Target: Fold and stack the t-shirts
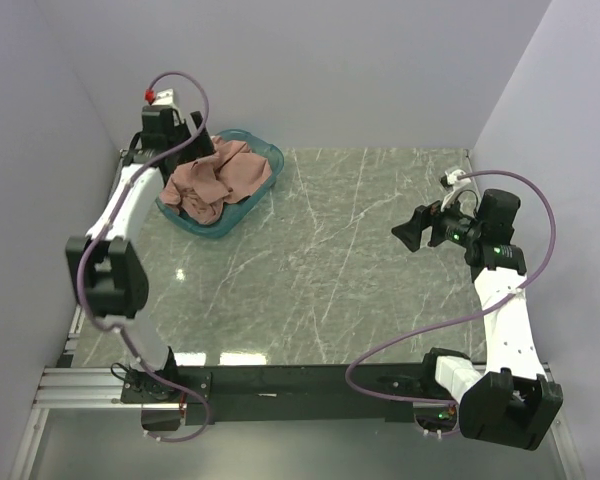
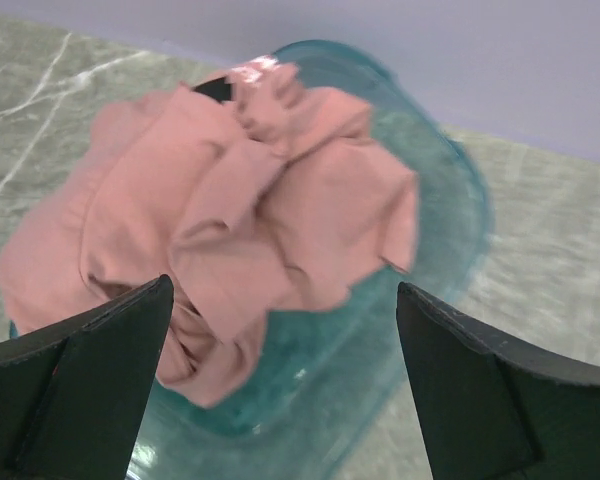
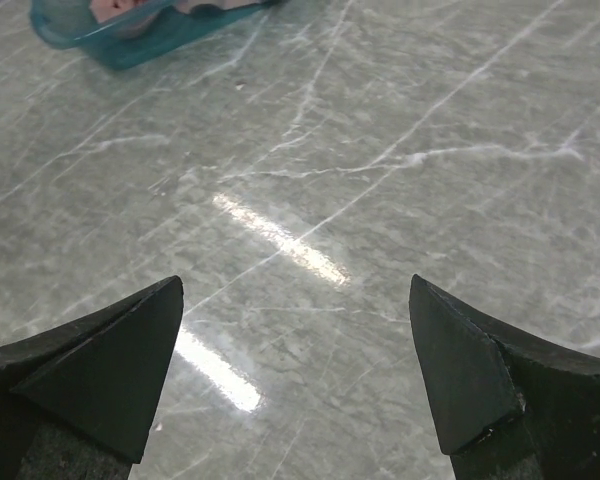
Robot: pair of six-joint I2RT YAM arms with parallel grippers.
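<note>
Your left gripper hung wide apart over the pink t-shirts in the teal tray; your right gripper gaped above the table.

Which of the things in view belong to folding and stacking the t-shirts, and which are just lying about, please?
Belonging to the job:
- pink t-shirts, crumpled in a heap
- left fingers, open over the heap
- right fingers, open, well away from it

Just there:
- teal tray, holding the heap
- marble table

text: none readable | labels: none | signs: none
</note>
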